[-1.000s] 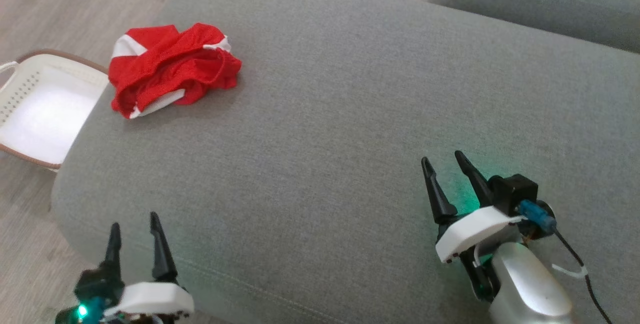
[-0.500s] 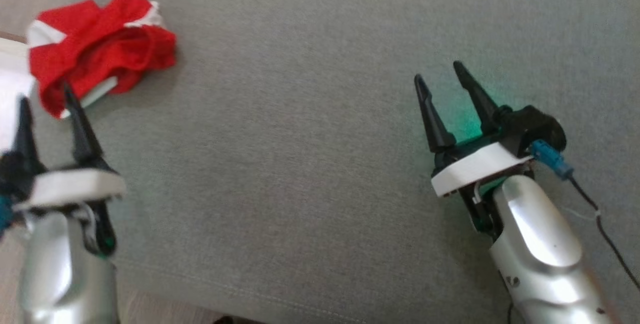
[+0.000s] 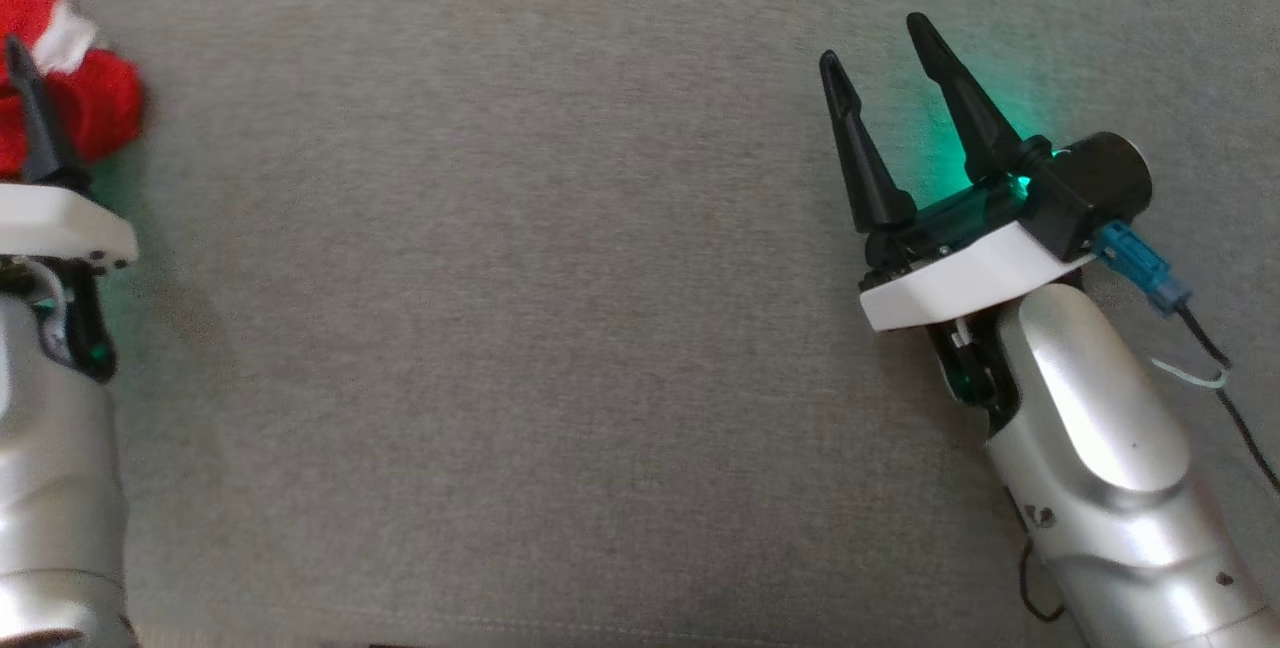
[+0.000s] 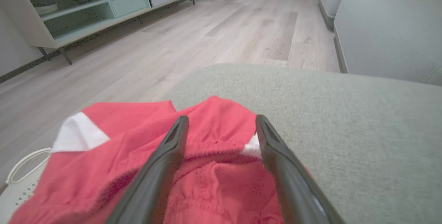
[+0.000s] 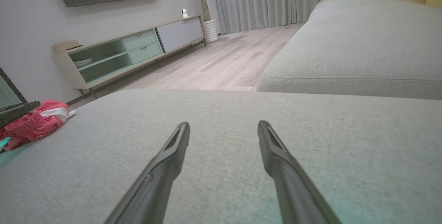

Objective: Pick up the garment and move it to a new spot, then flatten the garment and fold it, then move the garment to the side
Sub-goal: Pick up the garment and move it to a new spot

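Garment (image 4: 210, 179), red with white trim, lies crumpled right under the left tool (image 4: 221, 118), whose fingers stand wide either side of its top folds, pinching nothing. A second ago that tool waited at seven o'clock in the head view, well short of the cloth. The arm has since reached in and the camera has dipped, putting the heap at nine o'clock. The pick-up looks imminent. Farther off at two o'clock, the right tool (image 3: 872, 40) hovers wide and empty over the bare sofa cushion (image 3: 500, 328).
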Tool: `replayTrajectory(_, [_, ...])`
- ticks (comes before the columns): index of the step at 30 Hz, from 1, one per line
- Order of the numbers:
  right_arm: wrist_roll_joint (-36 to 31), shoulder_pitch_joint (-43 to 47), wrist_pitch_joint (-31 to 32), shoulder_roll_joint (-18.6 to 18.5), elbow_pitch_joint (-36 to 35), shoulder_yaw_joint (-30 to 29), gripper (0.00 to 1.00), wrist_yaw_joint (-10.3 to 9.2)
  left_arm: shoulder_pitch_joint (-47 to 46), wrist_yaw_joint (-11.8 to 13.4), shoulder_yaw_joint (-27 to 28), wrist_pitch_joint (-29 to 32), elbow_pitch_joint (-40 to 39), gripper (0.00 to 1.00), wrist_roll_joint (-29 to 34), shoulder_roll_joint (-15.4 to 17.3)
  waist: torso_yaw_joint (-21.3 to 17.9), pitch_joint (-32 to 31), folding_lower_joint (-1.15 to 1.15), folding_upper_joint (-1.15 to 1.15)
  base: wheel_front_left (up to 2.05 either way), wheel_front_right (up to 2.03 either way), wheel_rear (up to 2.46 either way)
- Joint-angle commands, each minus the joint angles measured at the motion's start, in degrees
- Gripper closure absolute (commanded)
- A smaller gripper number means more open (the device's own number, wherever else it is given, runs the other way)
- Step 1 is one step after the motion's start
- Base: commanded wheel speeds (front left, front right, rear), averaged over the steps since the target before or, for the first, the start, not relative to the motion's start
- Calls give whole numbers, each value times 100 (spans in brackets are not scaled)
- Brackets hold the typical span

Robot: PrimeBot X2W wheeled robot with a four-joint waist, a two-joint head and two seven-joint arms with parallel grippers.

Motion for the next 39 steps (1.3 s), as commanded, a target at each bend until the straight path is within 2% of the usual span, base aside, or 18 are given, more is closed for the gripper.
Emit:
replayTrajectory(1, [19, -58, -62, 26, -227, 100, 0, -4, -104, 39, 195, 61, 49, 0, 0, 441, -203, 175, -1, 0, 0, 0, 0])
replayTrajectory(6, [46, -29, -62, 19, -278, -12, 0, -4, -265, 110, 183, 432, 805, 0, -46, 527, -353, 200, -1, 0, 0, 0, 0])
replayTrajectory(7, [56, 2, -62, 28, -273, -35, 0, -4, -270, 122, 204, 446, 916, 58, -77, 529, -371, 174, -1, 0, 0, 0, 0])
replayTrajectory(8, [61, 42, -62, 38, -265, -57, 0, -4, -251, 124, 173, 436, 1011, 87, -57, 539, -390, 128, -1, 0, 0, 0, 0])
replayTrajectory(9, [83, 88, -62, 57, -253, -83, 0, -4, -234, 113, 152, 419, 1095, 100, -53, 547, -406, 92, -1, 0, 0, 0, 0])
replayTrajectory(16, [134, 240, -62, 122, -197, -231, 0, -4, -354, 2, 23, 11, 1207, 100, -91, 583, -483, -99, -1, 0, 0, 0, 0])
replayTrajectory(20, [163, 352, -62, 178, -145, -351, 0, -4, -601, -77, -346, -171, 988, 100, 10, 515, -519, -262, -1, 0, 0, 0, 0])
replayTrajectory(27, [182, 613, -62, 284, -30, -554, 0, -4, -904, -107, -1427, -285, 256, 100, 14, -87, -672, -705, -1, 0, 0, 0, 0])
replayTrajectory(33, [236, 779, -62, 361, 92, -599, 0, -4, -688, -108, -2607, -304, -439, 100, -495, -650, -1027, -1012, -1, 0, 0, 0, 0])
replayTrajectory(39, [320, 941, -62, 391, 236, -634, 0, -4, -251, -109, -3781, -311, -937, 100, -1049, -1000, -1425, -1250, -1, 0, 0, 0, 0])
